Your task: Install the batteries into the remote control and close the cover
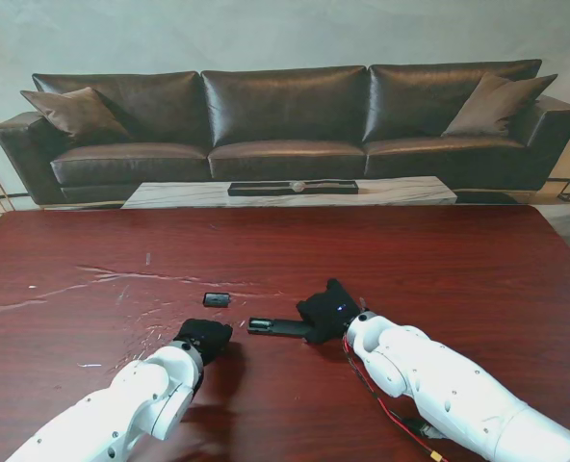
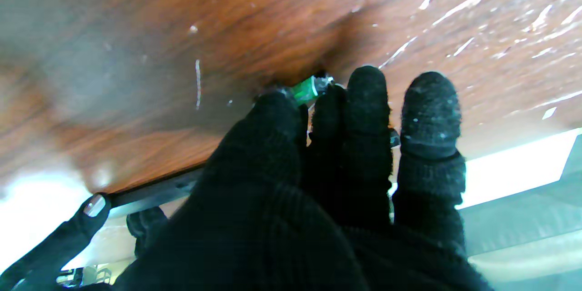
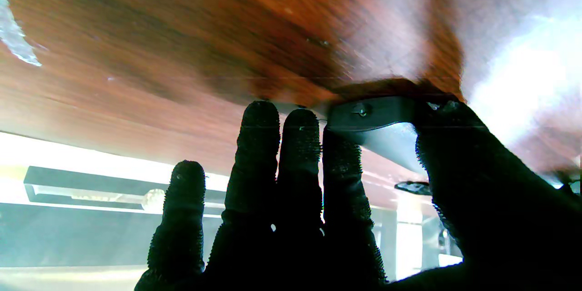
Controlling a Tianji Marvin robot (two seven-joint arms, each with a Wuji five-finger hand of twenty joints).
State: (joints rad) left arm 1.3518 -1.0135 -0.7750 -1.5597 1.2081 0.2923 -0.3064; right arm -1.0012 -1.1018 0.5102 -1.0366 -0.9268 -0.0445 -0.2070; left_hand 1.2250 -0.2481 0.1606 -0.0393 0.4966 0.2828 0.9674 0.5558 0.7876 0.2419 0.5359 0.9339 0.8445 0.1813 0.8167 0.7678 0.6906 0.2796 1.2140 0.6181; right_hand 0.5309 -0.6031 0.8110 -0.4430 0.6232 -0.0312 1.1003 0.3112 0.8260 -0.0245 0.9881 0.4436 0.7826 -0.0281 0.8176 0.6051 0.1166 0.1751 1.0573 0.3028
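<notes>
Left hand (image 1: 204, 339) near left on desk (image 1: 92, 250), fingertips (image 2: 366, 95) pinched around green battery (image 2: 305, 91) (mostly hidden). Right hand (image 1: 328, 310) just right of centre, clamped on one end of black remote control (image 1: 277, 327), lying flat, other end pointing left. Slightly farther, just beyond left hand: battery cover (image 1: 217, 299), lying apart.

White rounded arm shells, black knit gloves on fingers (image 3: 259, 145), red cable along right arm
</notes>
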